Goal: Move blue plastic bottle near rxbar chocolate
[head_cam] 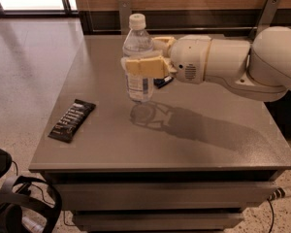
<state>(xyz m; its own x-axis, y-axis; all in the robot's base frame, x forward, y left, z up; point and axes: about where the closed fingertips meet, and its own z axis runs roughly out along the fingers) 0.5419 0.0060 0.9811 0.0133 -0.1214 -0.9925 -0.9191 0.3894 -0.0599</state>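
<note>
Bottle [137,45] hangs just above the counter [208,144], clamped in the tool [140,57]. It is not yet near the dark bar [72,120], so carrying and setting down are left.

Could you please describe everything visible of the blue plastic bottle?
The blue plastic bottle is clear plastic with a white screw cap and a blue-and-white label. It stands upright, held around its middle by the gripper, whose fingers are shut on it, and seems lifted slightly above the grey table, near its centre. Nothing else touches it.
</note>
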